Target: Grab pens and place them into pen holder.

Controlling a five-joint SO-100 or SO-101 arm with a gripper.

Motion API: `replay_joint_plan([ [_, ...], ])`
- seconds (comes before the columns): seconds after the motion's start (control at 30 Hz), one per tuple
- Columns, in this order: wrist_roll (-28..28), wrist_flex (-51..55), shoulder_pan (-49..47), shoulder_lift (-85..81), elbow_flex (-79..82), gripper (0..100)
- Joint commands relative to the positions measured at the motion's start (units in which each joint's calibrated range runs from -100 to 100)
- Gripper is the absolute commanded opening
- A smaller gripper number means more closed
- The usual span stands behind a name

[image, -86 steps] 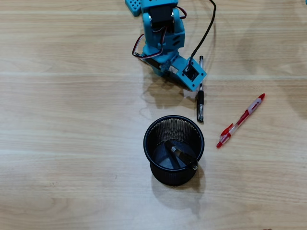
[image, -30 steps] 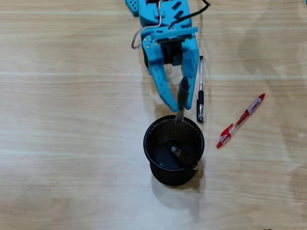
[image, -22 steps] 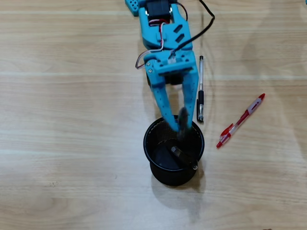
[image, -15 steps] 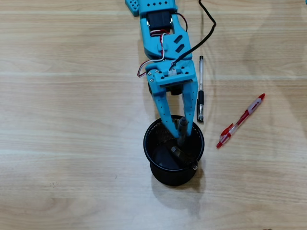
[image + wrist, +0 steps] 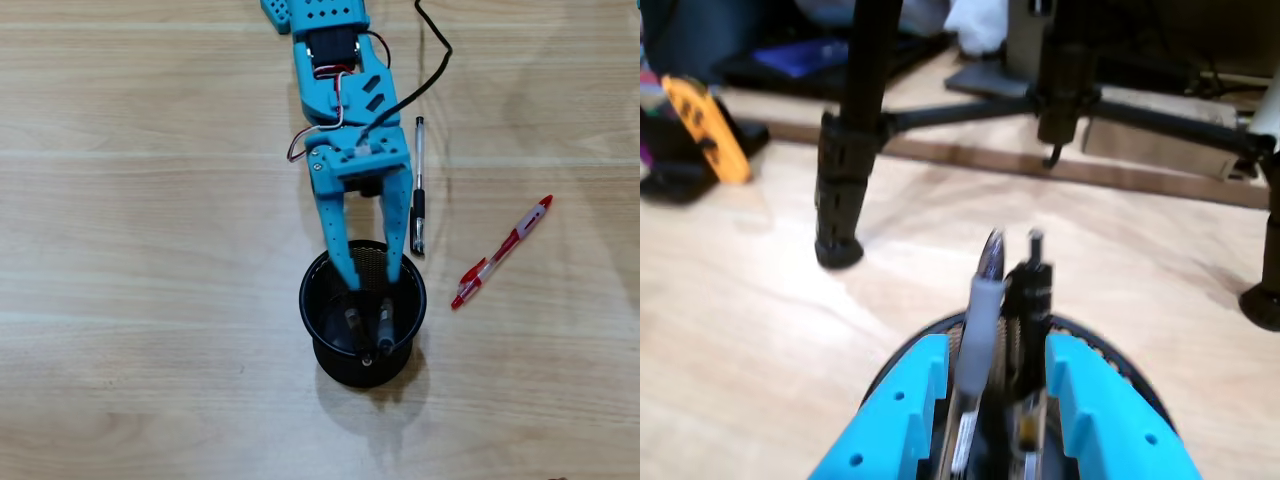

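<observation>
The pen holder point(image 5: 362, 318) stands on the worktop point(image 5: 150, 300) near its middle, and two black-and-clear pens point(image 5: 368, 330) lean inside it, side by side against the wall nearest the bottom edge of the overhead view. The gripper point(image 5: 368, 282) hangs over the cup's rim with its blue fingers point(image 5: 341, 245) spread apart and holding nothing; the wrist view shows both pens standing free between them. Two pens are left on the worktop: a black pen point(image 5: 417, 200) lying just beside the arm, toward the right edge, and the red pen point(image 5: 501, 251) farther right, slanted. So the task looks about half done, with two pens stowed and two to fetch.
</observation>
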Motion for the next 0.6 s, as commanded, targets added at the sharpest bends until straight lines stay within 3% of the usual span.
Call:
replay_joint_plan([
  [0.0,2.8,15.0,-0.8,-8.6,-3.1,10],
  [0.1,4.5,34.8,-1.4,-14.7,-7.6,2],
  [0.2,4.6,49.6,-1.8,-19.8,-11.1,2],
  [0.33,3.9,58.6,-3.2,-25.3,-12.1,2],
  [0.57,-3.3,75.4,-9.1,-30.9,-12.4,2],
])
